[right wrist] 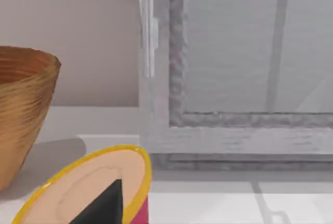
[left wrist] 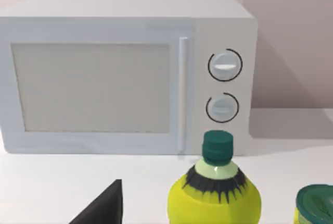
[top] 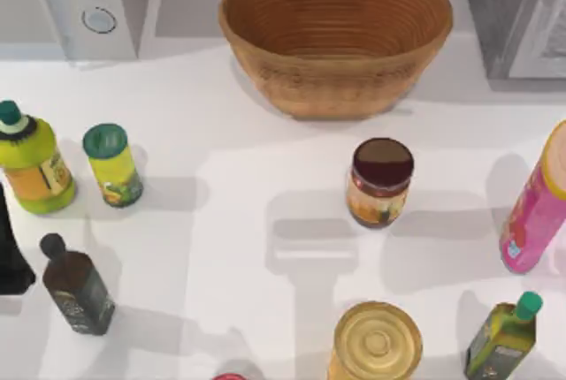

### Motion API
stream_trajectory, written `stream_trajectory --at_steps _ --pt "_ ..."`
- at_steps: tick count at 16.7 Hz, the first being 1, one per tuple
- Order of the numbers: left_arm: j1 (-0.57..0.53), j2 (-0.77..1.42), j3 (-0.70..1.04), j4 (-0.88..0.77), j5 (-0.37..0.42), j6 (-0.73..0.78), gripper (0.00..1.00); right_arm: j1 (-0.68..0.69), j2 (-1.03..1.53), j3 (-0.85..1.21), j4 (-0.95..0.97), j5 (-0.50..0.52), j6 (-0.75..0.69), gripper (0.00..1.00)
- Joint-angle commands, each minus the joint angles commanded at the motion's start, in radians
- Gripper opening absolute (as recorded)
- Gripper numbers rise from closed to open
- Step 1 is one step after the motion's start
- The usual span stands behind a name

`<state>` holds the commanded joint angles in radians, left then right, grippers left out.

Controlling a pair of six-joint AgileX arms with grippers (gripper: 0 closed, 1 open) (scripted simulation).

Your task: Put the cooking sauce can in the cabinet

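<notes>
A white surface point(top: 221, 221) runs up to a pale beige wall point(left wrist: 286, 26). At the far right corner stands the large plain gray cabinet point(top: 513, 9) with its paler front panel, which my right wrist view shows close up point(right wrist: 234, 52). At the far left corner stands a white boxy appliance with two round knobs point(top: 88, 0), and it faces my left wrist view point(left wrist: 125, 73). Between them, at the back, sits a wide brown woven basket point(top: 336, 35), with its ribbed wall at the edge of the right wrist view point(right wrist: 21, 109). A tall pink bottle with a yellow-rimmed top point(top: 535, 212) leans at the right edge. A large gold-lidded can point(top: 376, 342) stands at the near edge, and a small olive-green bottle with a green cap point(top: 502, 336) is to its right. On the left are a round yellow bottle with a green cap point(top: 31, 163) and, just beside it, a slim green-lidded yellow-green can point(top: 112, 165). A dark brown bottle point(top: 78, 287) stands nearer. The cooking sauce can point(top: 380, 181), short and squat with a maroon top and an orange-yellow label, stands upright near the middle. It is in front of the basket and well apart from the cabinet, with nothing touching it. My left gripper point(top: 11, 252) is at the left edge beside the yellow bottle. My right gripper point(right wrist: 104, 206) hangs on the near side of the pink bottle, out of the top view. For either pair of jaws, I cannot tell whether they are apart or together.
</notes>
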<state>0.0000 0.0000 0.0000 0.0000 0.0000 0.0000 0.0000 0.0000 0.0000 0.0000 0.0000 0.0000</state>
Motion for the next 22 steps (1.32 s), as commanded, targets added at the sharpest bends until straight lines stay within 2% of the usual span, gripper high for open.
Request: stream_trajectory --at_steps 4,9,15,22 --pt "0.000 0.000 0.000 0.000 0.000 0.000 1.00 0.004 0.031 0.031 0.006 -0.012 -0.028 1.00" --pt "0.000 0.000 0.000 0.000 0.000 0.000 1.00 0.035 0.294 0.277 0.012 -0.099 -0.224 1.00" --pt "0.000 0.000 0.000 0.000 0.000 0.000 1.00 0.102 0.921 0.715 -0.078 -0.291 -0.588 1.00" --pt "0.000 0.000 0.000 0.000 0.000 0.000 1.00 0.200 1.682 1.141 -0.369 -0.566 -1.009 1.00"
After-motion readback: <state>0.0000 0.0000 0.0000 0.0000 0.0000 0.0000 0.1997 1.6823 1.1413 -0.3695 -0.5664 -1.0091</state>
